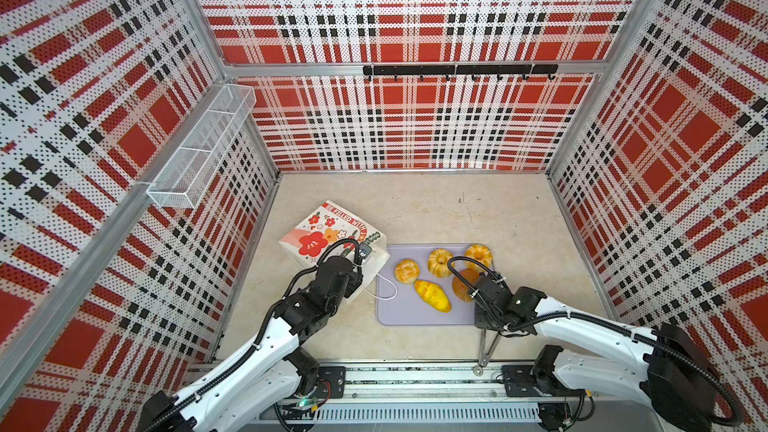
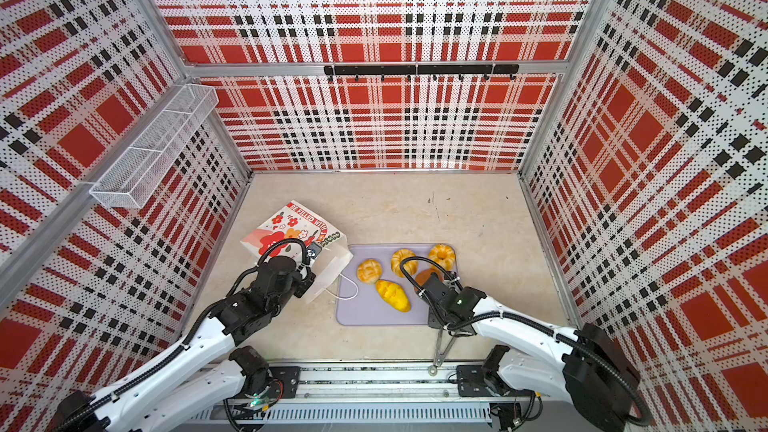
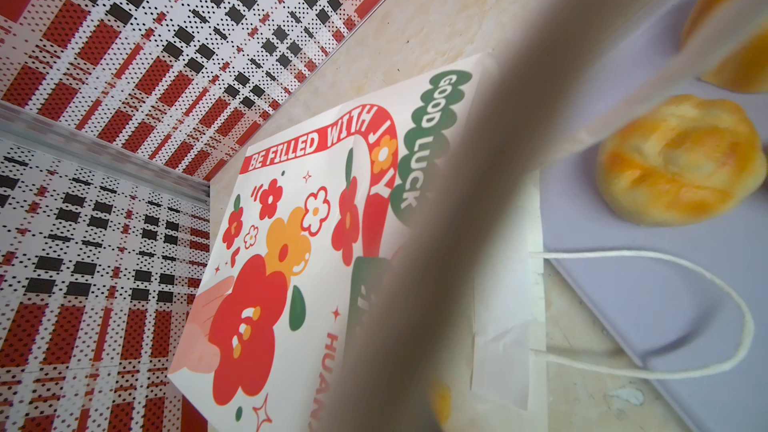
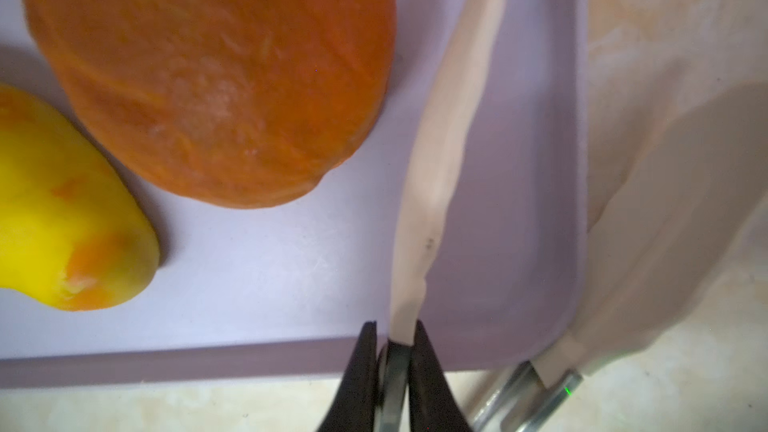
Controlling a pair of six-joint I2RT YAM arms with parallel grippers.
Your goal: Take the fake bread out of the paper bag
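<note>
Fingers of the right gripper are pressing together on one metal arm of the tongs. The second arm is splaying free outside the jaws, beside the rim of the tray. The beige tong tip is lying over the lavender tray, just beside the round brown bun, with the long loaf near it.

In both top views an oval roll, a ring bun and a second ring bun are also sitting on the tray, so five pieces of fake bread are showing outside the paper bag. The bag is lying on its side by the left wall, its mouth overlapping the tray's left edge. The left gripper is closed and appears to be pinching the bag's upper lip, though the contact is blurring out in the left wrist view. A yellow patch low in the mouth is probably bread waiting inside.

Risks, as judged:
- **Tongs:** gripped by one arm only, they cannot be closing on anything and may be pivoting in the jaws, and the free arm is likely to catch the tray rim.
- **Sweep:** a pass toward the bag is risking a knock to loaf or bun.
- **Handle:** the cord handle, lying across the tray corner, could be snagging a tong tip.
- **Bag lip:** thin paper at the pinch may be tearing or slipping, dropping the mouth shut.

Clearance: the tray's near-left area is lying bare, giving the straightest lane to the mouth, while the left wall is crowding the bag
</note>
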